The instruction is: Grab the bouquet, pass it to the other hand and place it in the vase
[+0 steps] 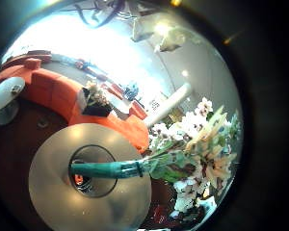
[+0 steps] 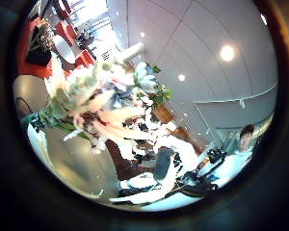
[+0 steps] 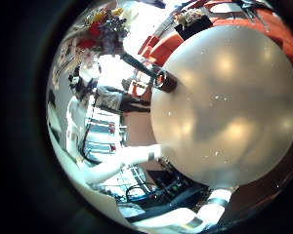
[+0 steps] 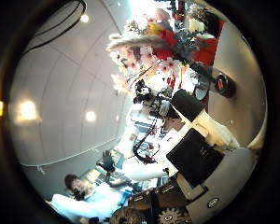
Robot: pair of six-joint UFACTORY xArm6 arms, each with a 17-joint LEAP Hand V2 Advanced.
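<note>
The bouquet sits right by the left hand's palm, its green stems reaching over the dark vase on the round table. The left hand grips it; the right hand is empty. Next, the stems must drop straight into the vase.

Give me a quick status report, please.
Left hand gripping bouquet; right hand empty. Bouquet stem end at vase mouth, on round table. Nothing seen blocking.
</note>
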